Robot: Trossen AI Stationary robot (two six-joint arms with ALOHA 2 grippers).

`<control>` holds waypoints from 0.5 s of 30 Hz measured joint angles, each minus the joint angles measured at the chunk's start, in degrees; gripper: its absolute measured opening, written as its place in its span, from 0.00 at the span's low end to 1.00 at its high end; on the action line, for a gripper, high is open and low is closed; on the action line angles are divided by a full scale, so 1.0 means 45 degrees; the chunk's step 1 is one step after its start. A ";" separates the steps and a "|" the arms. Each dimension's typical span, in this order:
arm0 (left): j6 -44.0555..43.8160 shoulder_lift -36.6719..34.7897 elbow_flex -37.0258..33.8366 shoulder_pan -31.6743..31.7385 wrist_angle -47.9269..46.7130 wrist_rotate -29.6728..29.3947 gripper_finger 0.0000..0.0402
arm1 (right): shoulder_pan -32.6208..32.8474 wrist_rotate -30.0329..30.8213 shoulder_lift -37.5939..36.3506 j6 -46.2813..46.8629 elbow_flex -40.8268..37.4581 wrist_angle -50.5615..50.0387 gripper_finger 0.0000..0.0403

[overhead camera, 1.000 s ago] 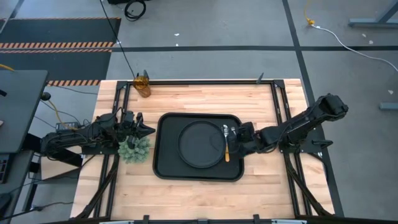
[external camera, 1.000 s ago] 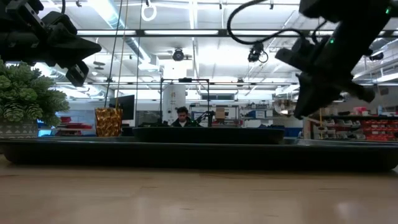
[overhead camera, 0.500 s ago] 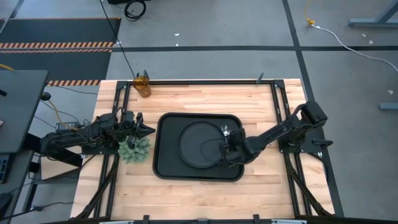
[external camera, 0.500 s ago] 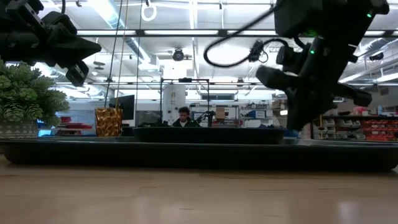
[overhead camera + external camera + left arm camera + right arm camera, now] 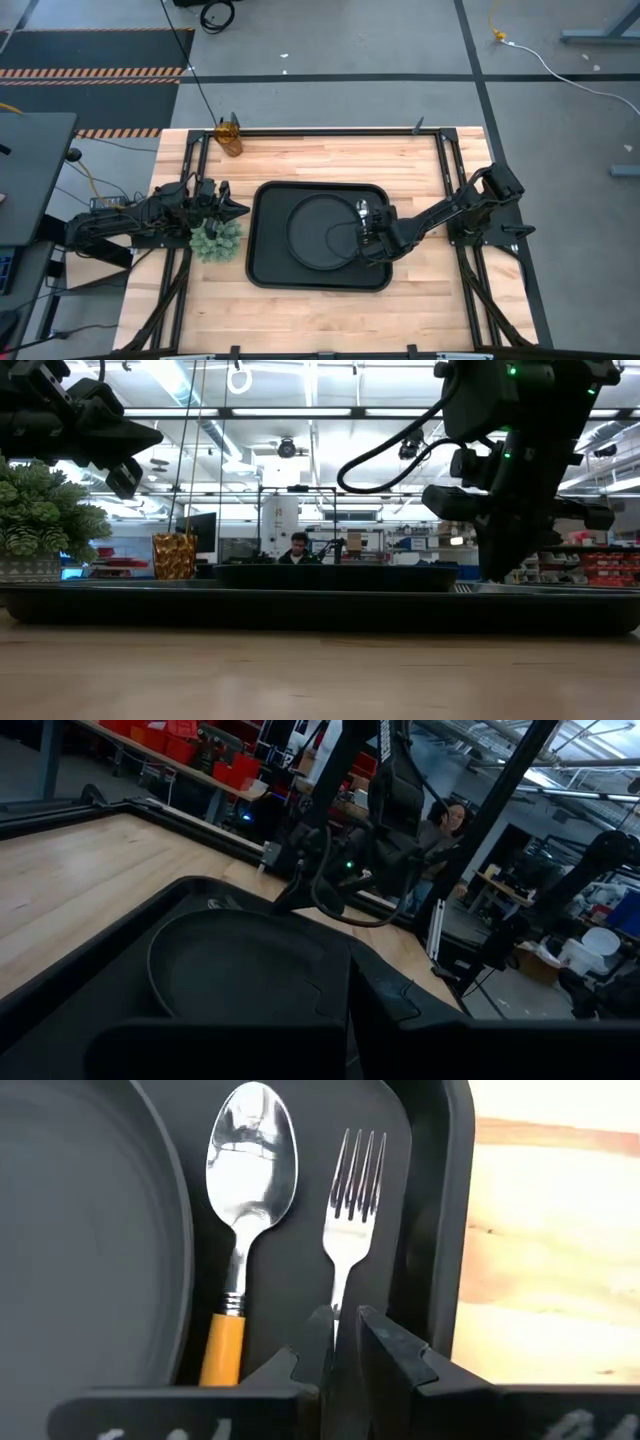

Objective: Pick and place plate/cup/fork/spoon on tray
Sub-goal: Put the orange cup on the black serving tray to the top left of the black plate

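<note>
The black tray (image 5: 265, 262) lies mid-table with the round black plate (image 5: 318, 232) on it. A spoon with a silver bowl and an orange handle (image 5: 246, 1170) lies on the tray floor right of the plate. My right gripper (image 5: 343, 1328) is low over the tray's right side (image 5: 372, 238) and part open around a fork with silver tines (image 5: 355, 1175); the fork's handle is hidden. The amber cup (image 5: 230, 137) stands at the table's far left corner. My left gripper (image 5: 240, 208) hovers shut and empty at the tray's left. My right gripper has the fork's neck (image 5: 341, 1292) just behind the tines between its two parted fingers. The fingers slant down from the table's right. The fork lies level between the spoon and the tray's right rim (image 5: 432, 1230), tines toward the far edge; whether it rests on the floor I cannot tell.
A green leafy clump (image 5: 215, 240) sits left of the tray under my left arm. Bare wood lies near, far and right of the tray. A person (image 5: 298, 547) shows in the room beyond the table.
My right gripper has gone down over the tray's right side to the fork beside the spoon. It has opened a little around the fork.
</note>
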 joint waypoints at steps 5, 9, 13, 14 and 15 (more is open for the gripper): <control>0.0000 0.0000 0.0001 0.0003 0.0003 -0.0002 0.03 | 0.0006 0.0003 -0.0131 -0.0712 -0.0002 -0.0385 0.14; 0.0000 0.0001 -0.0004 0.0004 0.0000 0.0000 0.03 | 0.0121 0.0129 -0.0415 -0.1315 -0.0005 -0.0638 0.14; 0.0000 0.0003 0.0001 0.0000 0.0003 0.0000 0.03 | 0.0339 0.0648 -0.0764 -0.2014 -0.0005 -0.0564 0.14; 0.0000 0.0003 -0.0002 0.0005 0.0005 -0.0003 0.03 | 0.0393 0.0786 -0.0831 -0.2177 -0.0005 -0.0566 0.14; 0.0000 0.0001 -0.0004 0.0000 0.0000 -0.0003 0.03 | 0.0444 0.0874 -0.0913 -0.2387 -0.0005 -0.0545 0.14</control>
